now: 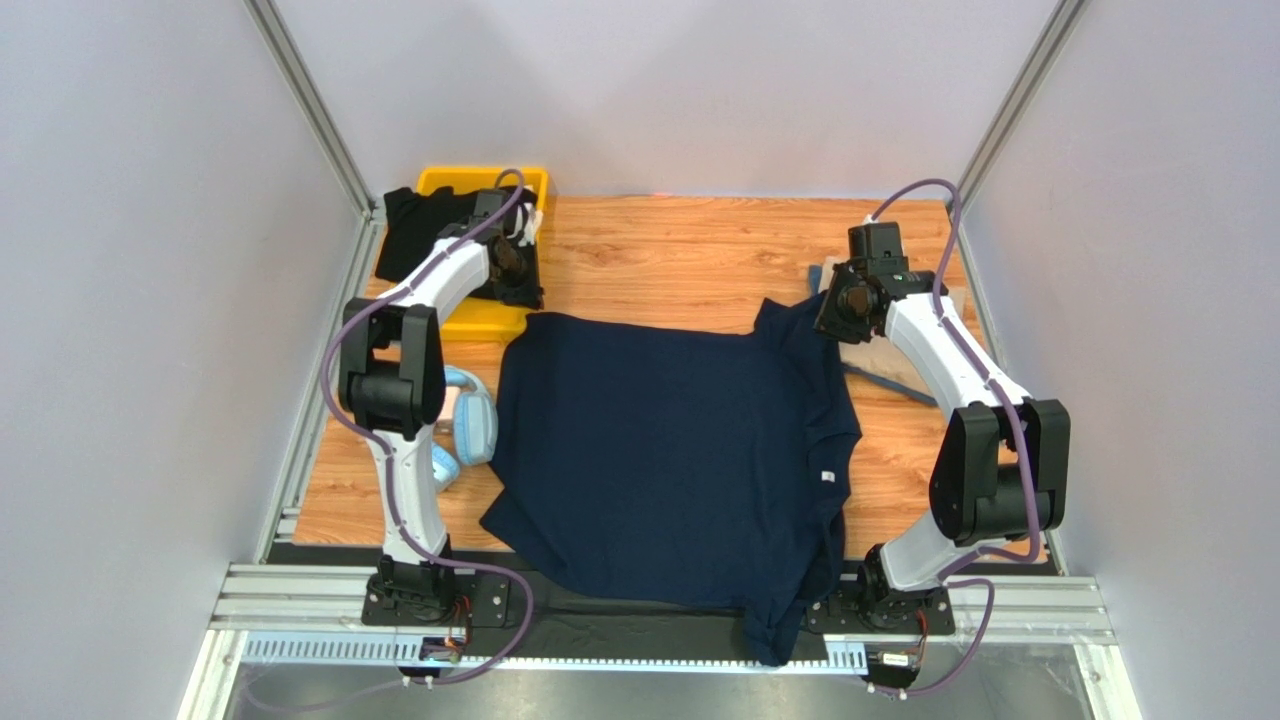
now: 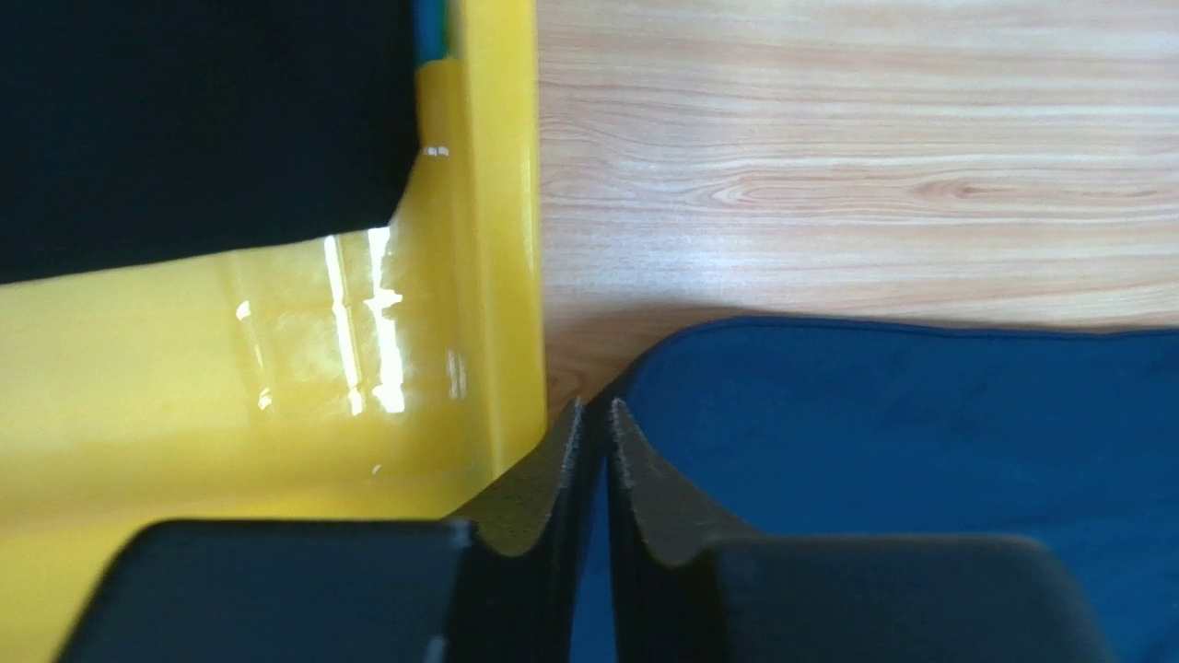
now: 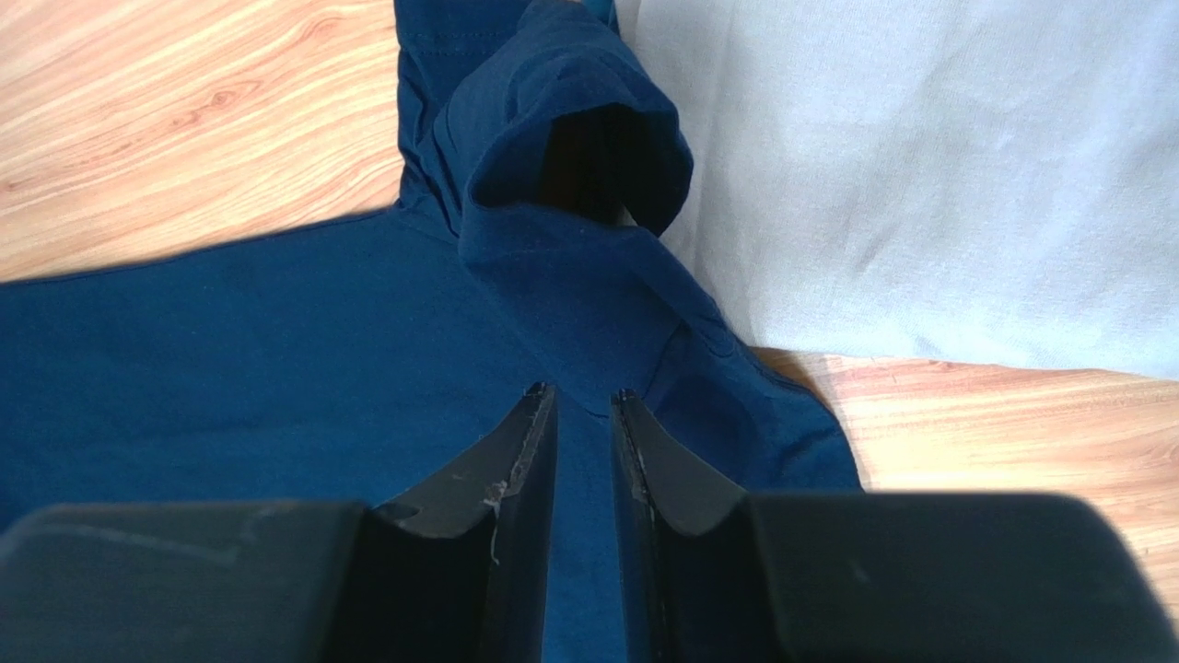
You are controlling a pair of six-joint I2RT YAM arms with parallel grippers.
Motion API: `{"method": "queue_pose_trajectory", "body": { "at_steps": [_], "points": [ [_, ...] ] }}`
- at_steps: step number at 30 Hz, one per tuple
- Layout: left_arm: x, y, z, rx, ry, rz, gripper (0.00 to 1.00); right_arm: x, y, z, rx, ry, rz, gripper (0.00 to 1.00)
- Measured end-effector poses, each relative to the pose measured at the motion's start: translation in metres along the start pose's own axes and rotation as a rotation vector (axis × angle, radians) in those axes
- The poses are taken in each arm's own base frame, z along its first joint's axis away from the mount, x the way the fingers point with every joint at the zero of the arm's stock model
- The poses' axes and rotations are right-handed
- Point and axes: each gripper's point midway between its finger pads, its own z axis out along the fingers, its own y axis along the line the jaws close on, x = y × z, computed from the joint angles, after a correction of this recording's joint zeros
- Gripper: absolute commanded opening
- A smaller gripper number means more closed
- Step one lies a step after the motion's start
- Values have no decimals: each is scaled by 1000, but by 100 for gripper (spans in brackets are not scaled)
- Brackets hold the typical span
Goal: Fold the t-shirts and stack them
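Since the navy t-shirt (image 1: 669, 450) lies spread flat on the tabletop (image 1: 676, 248), the fold should start evenly. The left gripper (image 2: 592, 408) is closed and the right gripper (image 3: 581, 394) partly open, neither holding the shirt. Both should lift together, clear of the yellow bin (image 2: 498, 207) just left of the left gripper and the rumpled sleeve (image 3: 581, 125) ahead of the right.

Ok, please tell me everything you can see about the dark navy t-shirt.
The navy t-shirt is soft plain cloth, spread sideways on the wooden table, neck to the right, hem to the left. One sleeve hangs over the near edge; the other, far right, stands puffed open. The left pincer is at its far left corner, the right pincer by the far sleeve, the left closed and the right partly open; neither grips the cloth.
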Motion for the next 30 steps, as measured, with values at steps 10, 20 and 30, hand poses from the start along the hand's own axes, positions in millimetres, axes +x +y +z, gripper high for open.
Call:
{"method": "queue_pose_trajectory", "body": {
  "at_steps": [10,20,30],
  "points": [
    [3,-2,32,-64,25,19,0,21,1,7,-33,58,16,26],
    [-32,13,29,-169,-71,-32,0,35,2,4,-60,67,41,50],
    [-30,46,37,-244,-49,-65,0,30,3,-4,-75,32,41,48]
  ]
}}
